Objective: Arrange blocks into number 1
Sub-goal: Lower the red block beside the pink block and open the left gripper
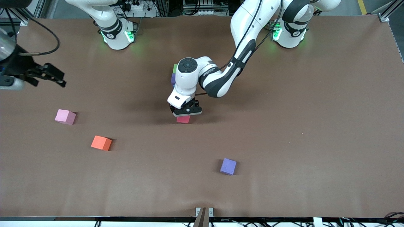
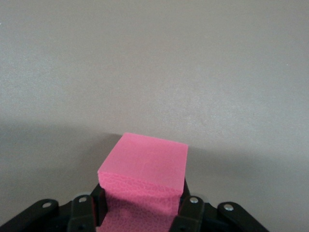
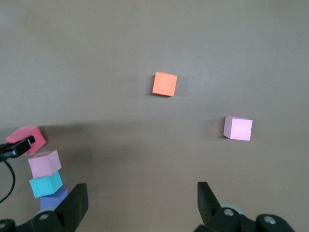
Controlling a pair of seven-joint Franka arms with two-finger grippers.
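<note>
Brown paper covers the table (image 1: 284, 142) under both arms. At its middle the left gripper (image 1: 186, 114) is clenched on a red block (image 1: 183, 119), fingers (image 2: 189, 209) pressing two of its sides. Just beside that gripper, toward the bases, a row of blocks runs: pink (image 3: 44, 163), light blue (image 3: 46, 184), purple (image 3: 53, 199) and green (image 1: 175, 67), mostly hidden by the wrist in the front view. Nearer the front camera than the left gripper lies a loose purple block (image 1: 228, 166). Toward the right arm's end lie an orange block (image 1: 101, 143) and a pale pink block (image 1: 65, 116). Over that end the right gripper (image 1: 47, 75) waits, jaws spread wide and empty.
</note>
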